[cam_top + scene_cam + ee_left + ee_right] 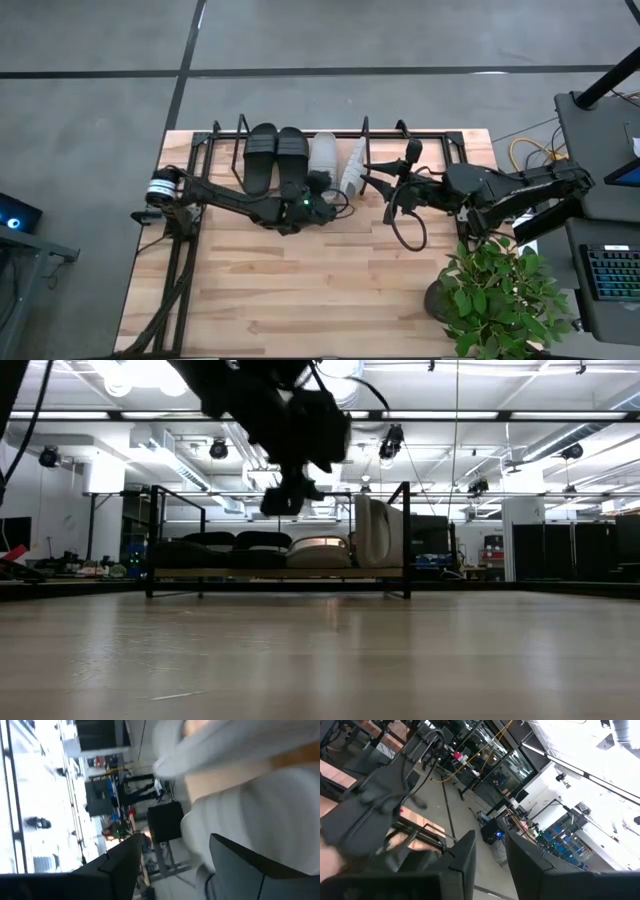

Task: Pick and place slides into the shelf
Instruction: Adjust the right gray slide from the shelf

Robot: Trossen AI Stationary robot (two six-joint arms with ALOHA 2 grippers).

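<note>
The left arm's fingers (pixel 240 870) stand spread apart just off the flat grey slide (pixel 322 155), apparently letting go of it in the shelf (pixel 215 140) beside the black pair (pixel 276 150), while the right fingers (pixel 372 180), part-closed and seemingly empty, hover by the grey slide on edge (pixel 353 165).

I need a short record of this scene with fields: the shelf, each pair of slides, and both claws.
shelf: black wire rack at the far edge of the table
black slides: pair lying flat side by side in the shelf
grey slides: one lying flat beside the black pair; the other standing on its edge next to it
left claw: open, at the near end of the flat grey slide
right claw: beside the tilted grey slide; grip unclear
</note>
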